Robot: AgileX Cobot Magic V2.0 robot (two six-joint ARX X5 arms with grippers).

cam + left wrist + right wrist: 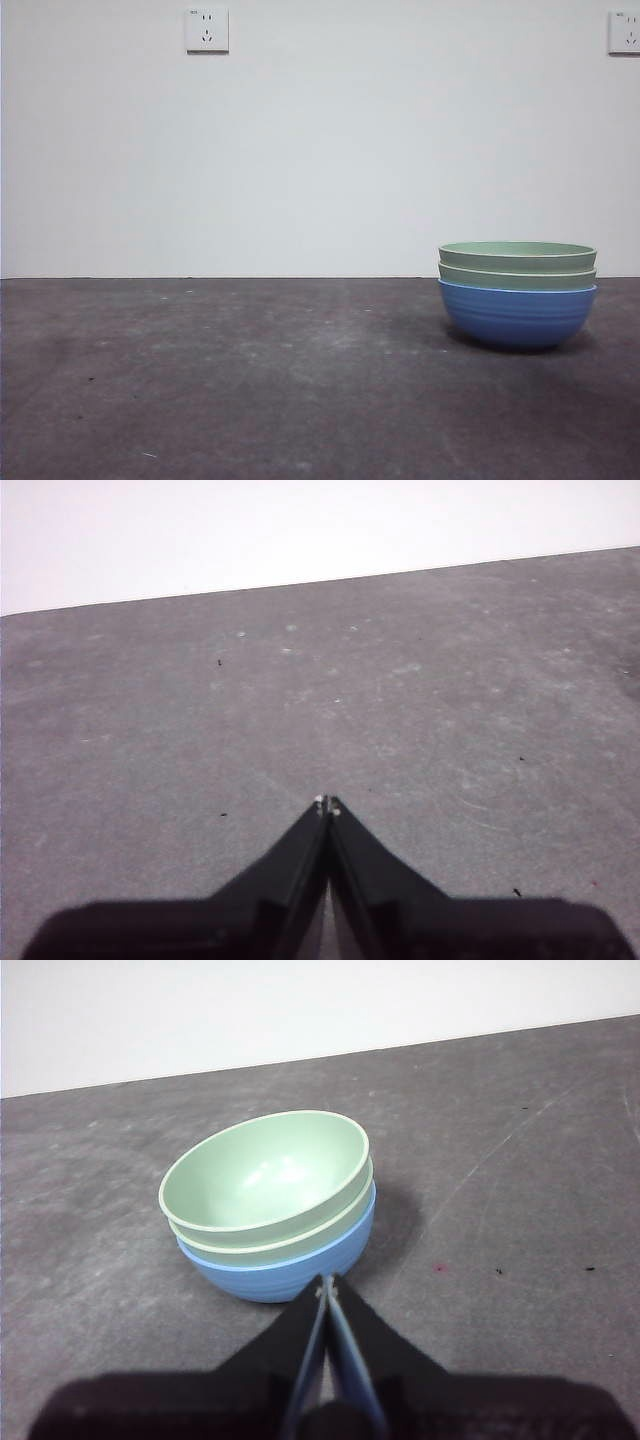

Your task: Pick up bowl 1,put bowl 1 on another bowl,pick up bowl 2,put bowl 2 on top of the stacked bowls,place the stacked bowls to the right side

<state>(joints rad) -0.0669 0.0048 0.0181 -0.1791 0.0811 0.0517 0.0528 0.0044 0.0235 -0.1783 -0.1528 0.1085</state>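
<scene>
The stacked bowls, two pale green ones nested in a blue ribbed bowl, stand upright on the grey worktop just ahead of the right end effector, whose jaws are together, empty. The left end effector, jaws together, hangs over bare worktop.

In the front view only the rims of the two green bowls show above the blue bowl; their bodies are hidden inside it, and no interior can be seen from this low angle. The socket at the upper right corner is cut off by the picture's edge. In the right wrist view the right tool covers a little of the near wall of the stacked bowls. Neither arm appears in the front view.
</scene>
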